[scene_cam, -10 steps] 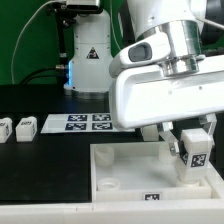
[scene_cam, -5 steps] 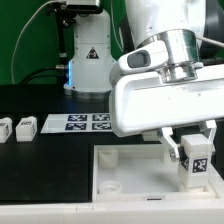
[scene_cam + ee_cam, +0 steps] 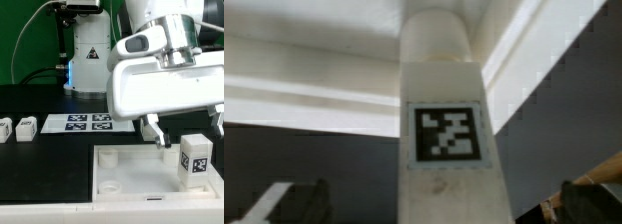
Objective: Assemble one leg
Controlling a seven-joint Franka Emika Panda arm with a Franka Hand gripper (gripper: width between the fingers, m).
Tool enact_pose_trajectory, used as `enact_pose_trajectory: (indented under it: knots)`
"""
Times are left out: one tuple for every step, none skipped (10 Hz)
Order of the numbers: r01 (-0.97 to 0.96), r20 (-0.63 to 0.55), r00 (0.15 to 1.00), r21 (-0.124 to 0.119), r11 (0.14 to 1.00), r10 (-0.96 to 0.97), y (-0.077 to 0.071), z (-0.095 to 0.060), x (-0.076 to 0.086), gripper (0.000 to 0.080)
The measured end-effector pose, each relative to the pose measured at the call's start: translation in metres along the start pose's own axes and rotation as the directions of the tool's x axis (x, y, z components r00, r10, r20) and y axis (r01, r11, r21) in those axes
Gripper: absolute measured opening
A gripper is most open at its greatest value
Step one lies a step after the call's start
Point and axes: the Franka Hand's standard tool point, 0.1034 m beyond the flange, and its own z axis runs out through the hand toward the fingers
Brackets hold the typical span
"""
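Observation:
A white leg (image 3: 195,158) with a black-and-white tag stands upright at the near corner of the large white tray-like piece (image 3: 125,165), on the exterior view's right. My gripper (image 3: 188,126) hangs around the leg's upper part, open, with one finger (image 3: 156,129) on each side and the leg between them. In the wrist view the leg (image 3: 450,120) fills the middle. My dark fingertips (image 3: 283,200) stand apart from it on both sides, and the gripper (image 3: 441,205) is open around it. Two more legs (image 3: 5,129) (image 3: 26,126) lie on the black table on the exterior view's left.
The marker board (image 3: 80,122) lies flat on the table behind the tray-like piece. A white robot base with a warning triangle (image 3: 90,60) stands at the back. The tray-like piece has open corner sockets (image 3: 105,155) along its rim.
My gripper has opened around the leg. The leg stays standing in the tray-like piece's corner, now free of the fingers.

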Motion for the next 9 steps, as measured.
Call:
enact_pose_trajectory:
  knots:
    - [0.005,0.024,1.0,0.009,1.0,-0.005,-0.002,-0.009,0.006,0.0647]
    - [0.009,0.024,1.0,0.011,1.0,-0.009,-0.002,-0.018,0.015,0.0647]
    - [0.008,0.024,1.0,0.01,1.0,-0.008,-0.002,-0.017,0.011,0.0649]
    - [0.006,0.054,0.999,0.019,1.0,-0.007,-0.004,-0.013,0.006,0.0649]
    - [0.007,0.086,0.996,0.032,0.999,-0.01,-0.007,-0.014,0.007,0.0649]
    - [0.008,0.079,0.997,0.027,1.0,-0.01,-0.003,-0.013,0.008,0.0649]
    - [-0.006,0.11,0.994,0.026,1.0,0.004,0.002,-0.006,0.0,0.0649]
    - [-0.034,0.223,0.975,0.055,0.998,0.021,-0.003,-0.003,-0.005,0.0649]
    - [-0.052,0.314,0.949,0.076,0.996,0.026,-0.006,-0.002,-0.001,0.0649]
